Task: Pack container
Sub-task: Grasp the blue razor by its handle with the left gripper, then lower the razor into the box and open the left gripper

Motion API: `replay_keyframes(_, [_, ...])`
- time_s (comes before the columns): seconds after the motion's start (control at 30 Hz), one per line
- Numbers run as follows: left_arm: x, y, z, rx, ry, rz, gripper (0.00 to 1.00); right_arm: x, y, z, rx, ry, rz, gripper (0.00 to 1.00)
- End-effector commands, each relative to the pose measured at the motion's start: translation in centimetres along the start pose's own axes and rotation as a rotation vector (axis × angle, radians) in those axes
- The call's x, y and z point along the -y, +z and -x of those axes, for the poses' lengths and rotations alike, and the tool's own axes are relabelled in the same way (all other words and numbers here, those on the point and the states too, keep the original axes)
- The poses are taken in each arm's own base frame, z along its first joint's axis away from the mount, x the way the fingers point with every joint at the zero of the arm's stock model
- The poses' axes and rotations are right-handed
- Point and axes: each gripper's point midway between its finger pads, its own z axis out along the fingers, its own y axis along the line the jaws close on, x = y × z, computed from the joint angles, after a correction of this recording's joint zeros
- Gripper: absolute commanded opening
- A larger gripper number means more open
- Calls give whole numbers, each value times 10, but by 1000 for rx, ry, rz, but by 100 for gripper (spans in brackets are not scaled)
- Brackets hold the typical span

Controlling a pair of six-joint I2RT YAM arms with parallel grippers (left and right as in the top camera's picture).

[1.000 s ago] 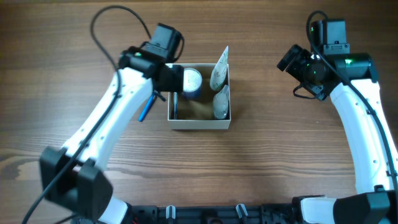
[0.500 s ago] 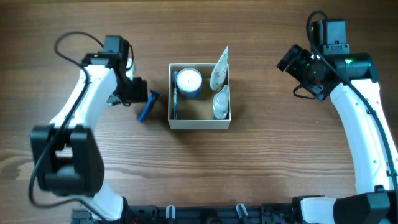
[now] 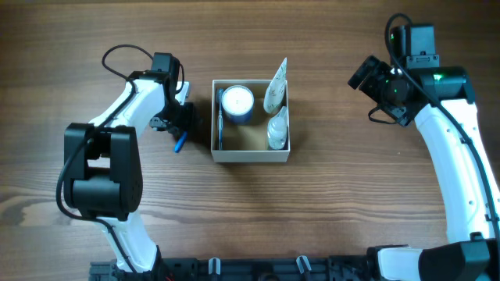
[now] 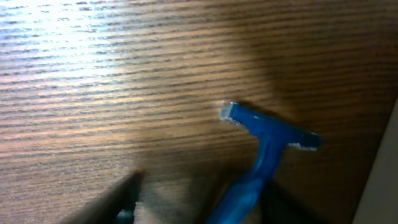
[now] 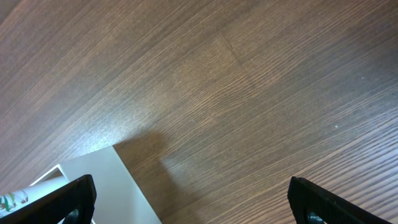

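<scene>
The container (image 3: 251,155), a square box with white walls and a brown inside, stands mid-table. It holds a white-lidded jar (image 3: 237,101), a dark slim item (image 3: 219,129), a sachet (image 3: 275,90) and a small bottle (image 3: 276,131). A blue razor (image 3: 179,144) lies on the table just left of the box. My left gripper (image 3: 181,125) is low over it. In the left wrist view the razor (image 4: 268,140) has its handle between my open fingers (image 4: 121,205). My right gripper (image 3: 364,75) is open and empty, right of the box.
The container's white wall shows at the right edge of the left wrist view (image 4: 380,186) and at the lower left of the right wrist view (image 5: 106,180). Bare wooden table surrounds the box.
My left gripper left the jar in the container, swung out to the left, then came back over the blue razor. The right arm has not moved.
</scene>
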Motion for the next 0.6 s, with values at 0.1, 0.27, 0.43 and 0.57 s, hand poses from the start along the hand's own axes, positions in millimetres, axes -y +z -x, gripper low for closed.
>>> replay_keyframes(0.1, [-3, -1, -6, -42, -32, 22, 12, -1, 0, 1, 0, 3, 6, 100])
replay_keyframes(0.27, [-1, -51, 7, 25, -68, 31, 4, -1, 0, 1, 0, 4, 6, 100])
replay_keyframes(0.43, [17, -114, 18, 174, -80, 8, 4, -1, 0, 1, 0, 3, 6, 100])
replay_keyframes(0.57, [52, -161, 23, 328, -47, -39, 4, -1, 0, 1, 0, 4, 6, 100])
